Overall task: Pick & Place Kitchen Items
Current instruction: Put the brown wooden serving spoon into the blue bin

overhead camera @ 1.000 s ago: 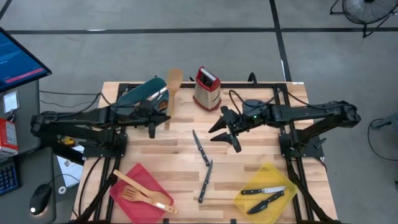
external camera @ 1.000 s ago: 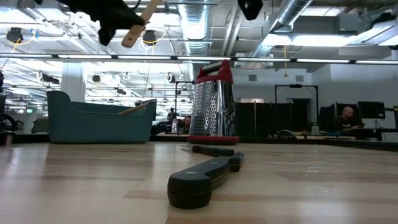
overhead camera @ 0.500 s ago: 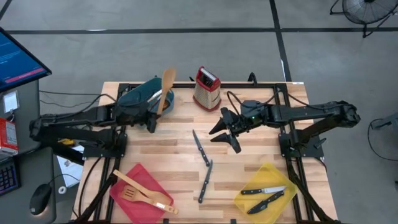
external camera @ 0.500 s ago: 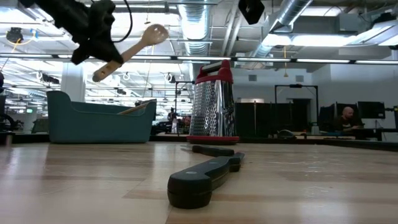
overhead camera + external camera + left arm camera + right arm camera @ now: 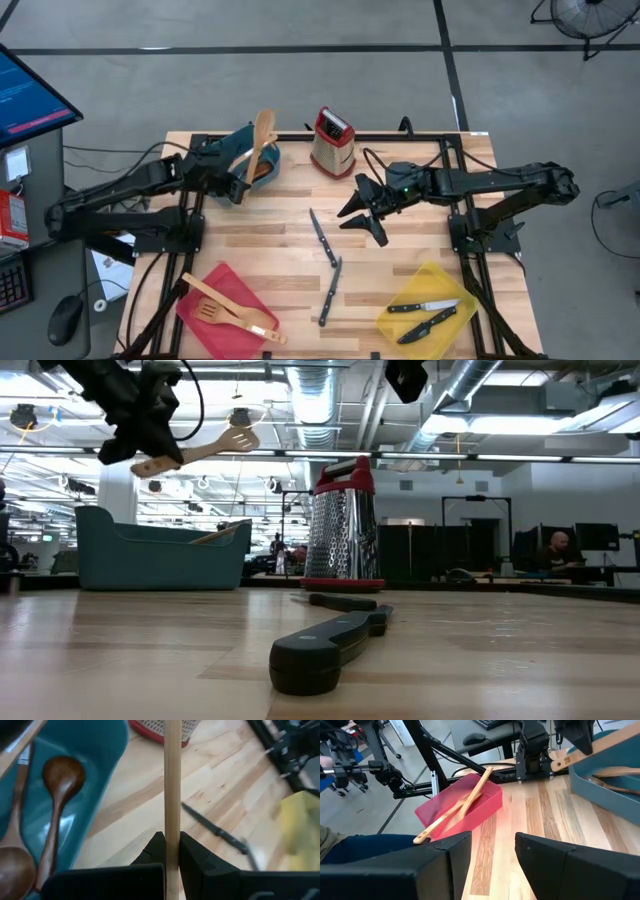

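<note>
A light wooden slotted spatula is clamped by its handle in the left gripper (image 5: pixel 238 187), held over the teal bin (image 5: pixel 232 150). Release into the bin is judged next. The right gripper (image 5: pixel 362 208), spread open and empty, is held beside the box grater (image 5: pixel 331 143).

Robotics lab or open-plan industrial workspace, not a home kitchen. Wooden table (image 5: pixel 280 235) sits on a black metal frame over a grey concrete floor (image 5: pixel 300 80) marked with dark tape lines. Low view shows exposed ceiling ducts (image 5: pixel 470 390), strip lighting, rows of desks with monitors (image 5: pixel 597 537), a seated person (image 5: pixel 560 550) far back. A computer screen (image 5: pixel 30 95) and mouse (image 5: pixel 65 320) beside the table; a fan (image 5: pixel 585 15) in the corner.
</note>
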### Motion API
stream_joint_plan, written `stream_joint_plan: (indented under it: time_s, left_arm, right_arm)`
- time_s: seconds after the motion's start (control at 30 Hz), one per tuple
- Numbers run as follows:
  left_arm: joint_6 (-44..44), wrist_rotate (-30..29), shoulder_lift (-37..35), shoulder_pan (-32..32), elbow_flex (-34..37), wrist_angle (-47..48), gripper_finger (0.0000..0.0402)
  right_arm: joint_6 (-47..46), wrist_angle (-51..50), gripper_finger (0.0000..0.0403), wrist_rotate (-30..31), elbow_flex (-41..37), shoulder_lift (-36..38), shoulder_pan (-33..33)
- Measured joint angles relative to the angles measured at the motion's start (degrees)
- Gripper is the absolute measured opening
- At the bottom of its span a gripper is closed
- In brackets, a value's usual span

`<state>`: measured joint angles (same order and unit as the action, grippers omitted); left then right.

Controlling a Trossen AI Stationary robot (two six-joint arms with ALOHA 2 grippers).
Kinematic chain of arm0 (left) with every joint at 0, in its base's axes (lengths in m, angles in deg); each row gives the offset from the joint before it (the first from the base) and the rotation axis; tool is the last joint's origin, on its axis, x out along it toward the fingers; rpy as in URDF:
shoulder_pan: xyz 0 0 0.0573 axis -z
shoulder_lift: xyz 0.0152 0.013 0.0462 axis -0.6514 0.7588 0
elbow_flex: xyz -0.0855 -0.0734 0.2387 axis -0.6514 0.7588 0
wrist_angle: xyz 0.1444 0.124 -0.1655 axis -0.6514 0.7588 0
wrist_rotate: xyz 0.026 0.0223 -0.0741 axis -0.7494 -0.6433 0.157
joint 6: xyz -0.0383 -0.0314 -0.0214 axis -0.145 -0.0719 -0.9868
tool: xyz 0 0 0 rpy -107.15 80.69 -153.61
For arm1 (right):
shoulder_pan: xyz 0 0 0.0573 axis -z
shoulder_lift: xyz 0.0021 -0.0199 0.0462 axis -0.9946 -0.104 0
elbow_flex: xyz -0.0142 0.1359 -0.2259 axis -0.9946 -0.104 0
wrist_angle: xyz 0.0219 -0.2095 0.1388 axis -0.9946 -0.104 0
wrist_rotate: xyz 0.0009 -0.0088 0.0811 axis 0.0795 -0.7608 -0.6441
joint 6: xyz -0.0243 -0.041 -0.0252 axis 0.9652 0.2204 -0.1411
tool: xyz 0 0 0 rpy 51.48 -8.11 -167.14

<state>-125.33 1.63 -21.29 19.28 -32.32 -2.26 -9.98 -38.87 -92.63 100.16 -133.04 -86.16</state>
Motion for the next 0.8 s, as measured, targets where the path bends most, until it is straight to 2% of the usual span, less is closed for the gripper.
stream_joint_plan:
  time_s: [0.27, 0.6, 0.8]
  left_arm:
    - [-1.60, 13.12, -0.02, -5.19, -4.19, 1.25, 0.0006]
    - [-10.37, 14.58, -0.02, -8.87, -9.09, 2.51, 0.0006]
    - [-15.54, 12.26, 0.07, -8.84, -9.14, -5.12, 0.0013]
  right_arm:
    - [0.42, -0.02, 0.0158, 0.00, 0.02, -0.02, 0.00]
    - [0.44, -0.02, 0.0153, 0.00, 0.02, -0.02, 0.00]
    - [0.46, -0.02, 0.0153, 0.00, 0.02, -0.02, 0.00]
